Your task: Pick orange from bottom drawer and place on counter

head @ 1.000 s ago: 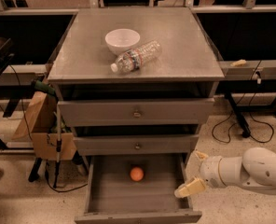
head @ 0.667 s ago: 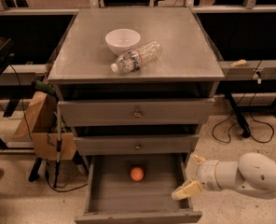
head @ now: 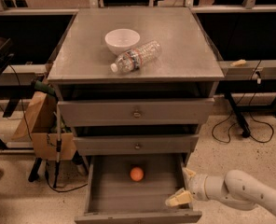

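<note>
Bottom drawer (head: 138, 216): pulled open.
Orange (head: 136, 173): on drawer floor, near centre, not grasped.
Gripper (head: 177, 186): inside drawer at right wall, fingers spread wide, holding nothing, apart from orange.
Remaining: reach left, grasp, lift, place on counter (head: 184, 55).

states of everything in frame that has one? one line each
bottom drawer: pulled open
upper two drawers: slightly open
orange: loose on bottom drawer floor, not held
claw: open, empty, at bottom drawer's right front corner
bottle: lying on its side on counter, capped
bowl: upright on counter
</note>
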You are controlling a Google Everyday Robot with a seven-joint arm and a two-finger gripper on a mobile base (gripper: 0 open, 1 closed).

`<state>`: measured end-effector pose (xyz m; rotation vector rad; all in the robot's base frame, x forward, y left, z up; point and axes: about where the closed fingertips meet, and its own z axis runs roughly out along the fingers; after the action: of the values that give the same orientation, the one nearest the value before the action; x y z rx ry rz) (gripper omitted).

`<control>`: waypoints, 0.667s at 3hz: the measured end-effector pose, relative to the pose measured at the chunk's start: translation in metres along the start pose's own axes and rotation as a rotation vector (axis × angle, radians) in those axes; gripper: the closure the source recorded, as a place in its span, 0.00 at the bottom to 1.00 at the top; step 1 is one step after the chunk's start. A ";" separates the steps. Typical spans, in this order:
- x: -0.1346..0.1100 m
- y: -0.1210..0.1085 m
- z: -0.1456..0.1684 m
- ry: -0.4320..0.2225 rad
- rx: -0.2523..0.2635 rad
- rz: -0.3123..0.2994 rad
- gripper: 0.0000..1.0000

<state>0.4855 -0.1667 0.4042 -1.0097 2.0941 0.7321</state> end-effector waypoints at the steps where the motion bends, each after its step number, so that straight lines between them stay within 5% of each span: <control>1: 0.029 0.012 0.028 -0.014 -0.040 0.059 0.00; 2: 0.029 0.012 0.028 -0.013 -0.040 0.059 0.00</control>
<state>0.4719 -0.1524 0.3669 -0.9651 2.1131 0.8115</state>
